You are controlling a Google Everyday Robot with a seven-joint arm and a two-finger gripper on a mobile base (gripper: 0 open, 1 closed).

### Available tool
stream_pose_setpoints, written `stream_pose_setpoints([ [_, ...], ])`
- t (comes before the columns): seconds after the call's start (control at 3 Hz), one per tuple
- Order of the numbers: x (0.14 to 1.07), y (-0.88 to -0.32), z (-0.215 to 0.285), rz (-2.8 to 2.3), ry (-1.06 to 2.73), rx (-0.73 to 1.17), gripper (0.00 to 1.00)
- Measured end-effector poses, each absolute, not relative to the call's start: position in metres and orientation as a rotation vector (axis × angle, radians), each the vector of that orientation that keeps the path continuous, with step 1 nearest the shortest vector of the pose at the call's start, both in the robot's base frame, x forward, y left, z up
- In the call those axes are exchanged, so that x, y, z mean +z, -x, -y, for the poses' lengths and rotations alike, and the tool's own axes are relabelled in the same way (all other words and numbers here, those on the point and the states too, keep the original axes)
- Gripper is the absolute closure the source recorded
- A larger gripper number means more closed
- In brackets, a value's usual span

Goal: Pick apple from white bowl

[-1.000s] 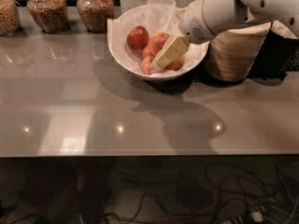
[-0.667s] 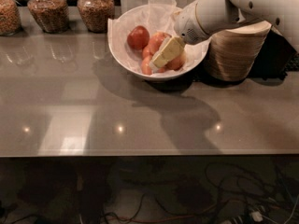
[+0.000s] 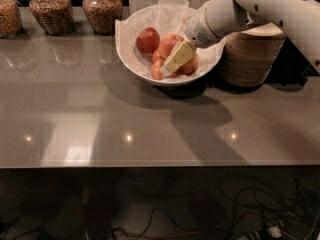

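Note:
The white bowl (image 3: 131, 60), lined with crinkled white tissue paper, stands on the grey table near its back edge. It holds several red apples: one (image 3: 148, 39) lies apart at the left, the others (image 3: 167, 45) are bunched in the middle. My gripper (image 3: 172, 64) reaches down into the bowl from the right on a white arm (image 3: 250, 9). Its pale yellow fingers (image 3: 178, 57) lie on the bunched apples and hide part of them.
A stack of beige disposable bowls (image 3: 250, 54) stands just right of the white bowl, under the arm. Three glass jars of grains (image 3: 47, 6) line the back left of the table (image 3: 100, 119). Cables lie on the floor below the front edge.
The arm has shifted slightly to the left, and the gripper has settled a little deeper among the apples. The apples and bowl have not visibly moved.

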State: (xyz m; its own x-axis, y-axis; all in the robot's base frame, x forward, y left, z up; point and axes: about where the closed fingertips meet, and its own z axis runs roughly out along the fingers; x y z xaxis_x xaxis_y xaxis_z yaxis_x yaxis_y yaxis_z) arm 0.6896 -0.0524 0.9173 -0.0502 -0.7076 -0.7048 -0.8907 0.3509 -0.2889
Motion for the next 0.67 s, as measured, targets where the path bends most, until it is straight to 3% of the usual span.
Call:
stream_pose_setpoints([
  [0.67,0.9035,-0.6936,0.0618,-1.869,1.424,0.286,0.43],
])
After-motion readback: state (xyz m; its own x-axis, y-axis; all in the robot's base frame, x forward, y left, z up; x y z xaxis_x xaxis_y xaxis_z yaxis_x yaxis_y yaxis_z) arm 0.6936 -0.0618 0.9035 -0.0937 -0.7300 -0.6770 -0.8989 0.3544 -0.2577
